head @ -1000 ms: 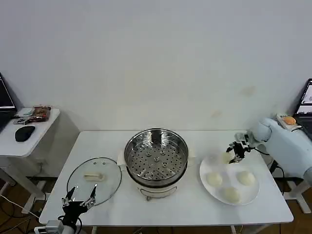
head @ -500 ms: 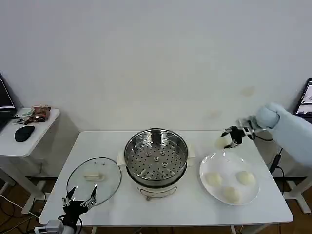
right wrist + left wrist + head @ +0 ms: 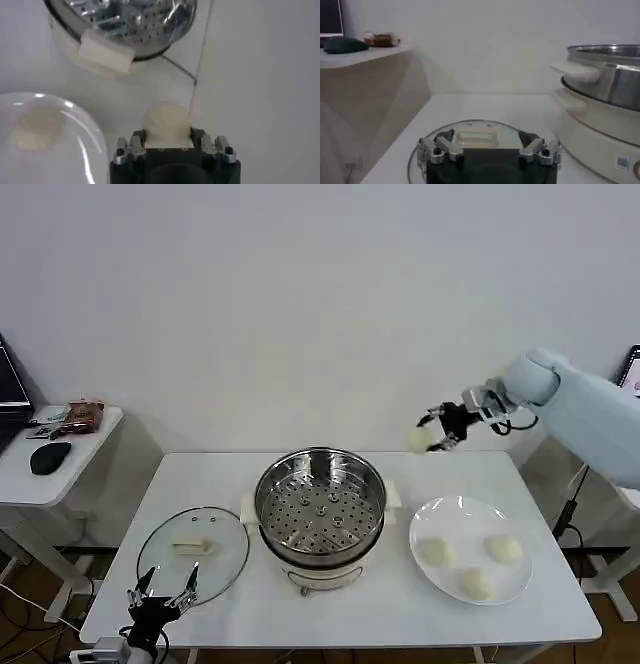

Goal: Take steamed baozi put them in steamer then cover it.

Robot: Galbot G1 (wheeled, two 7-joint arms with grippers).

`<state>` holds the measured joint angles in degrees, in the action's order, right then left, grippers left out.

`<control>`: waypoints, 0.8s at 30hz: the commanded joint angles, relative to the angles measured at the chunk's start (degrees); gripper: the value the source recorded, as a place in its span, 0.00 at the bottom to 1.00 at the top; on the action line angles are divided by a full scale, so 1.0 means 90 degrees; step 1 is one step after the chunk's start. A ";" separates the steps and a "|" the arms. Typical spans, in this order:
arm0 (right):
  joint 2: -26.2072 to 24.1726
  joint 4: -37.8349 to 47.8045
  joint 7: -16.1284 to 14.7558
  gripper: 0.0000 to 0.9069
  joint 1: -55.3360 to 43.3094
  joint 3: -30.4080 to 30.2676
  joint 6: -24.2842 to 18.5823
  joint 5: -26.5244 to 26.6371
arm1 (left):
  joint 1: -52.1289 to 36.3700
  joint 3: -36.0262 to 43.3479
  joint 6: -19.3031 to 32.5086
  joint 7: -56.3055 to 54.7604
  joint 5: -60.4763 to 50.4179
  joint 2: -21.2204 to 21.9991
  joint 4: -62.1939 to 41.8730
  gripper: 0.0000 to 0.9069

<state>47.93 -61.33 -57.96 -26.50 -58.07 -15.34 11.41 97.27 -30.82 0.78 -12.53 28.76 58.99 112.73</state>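
Your right arm reaches in from the right side, raised well above the worktop, its pale sleeve sloping up toward the wrist. Its end effector (image 3: 436, 431) points toward the centre, and the right wrist view shows its fingers (image 3: 131, 147) closed around a baozi (image 3: 167, 123). Your left arm sits low at the near left corner. Its end effector (image 3: 163, 594) points forward, fingers (image 3: 434, 150) spread wide apart and holding nothing.
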 commanded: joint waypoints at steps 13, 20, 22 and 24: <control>0.1512 0.0063 0.0111 0.69 -0.0781 -0.0908 -0.1295 0.0174 | -0.0063 0.0013 -0.0014 -0.0023 0.0018 0.0049 0.0024 1.00; 0.2016 0.0220 0.0115 0.69 -0.0875 -0.1241 -0.1770 0.0035 | 0.0014 -0.0002 -0.0004 -0.0022 0.0018 0.0032 0.0047 1.00; 0.2116 0.0222 0.0128 0.69 -0.0876 -0.1303 -0.1899 -0.0080 | 0.0020 -0.0003 -0.0003 -0.0024 0.0018 0.0035 0.0052 1.00; 0.2213 0.0267 0.0153 0.69 -0.0873 -0.1346 -0.2026 -0.0183 | 0.0021 -0.0001 -0.0001 -0.0024 0.0020 0.0041 0.0060 1.00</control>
<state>63.03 -59.61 -56.75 -33.48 -67.74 -29.00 11.20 97.39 -30.82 0.72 -12.72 28.90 59.34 113.17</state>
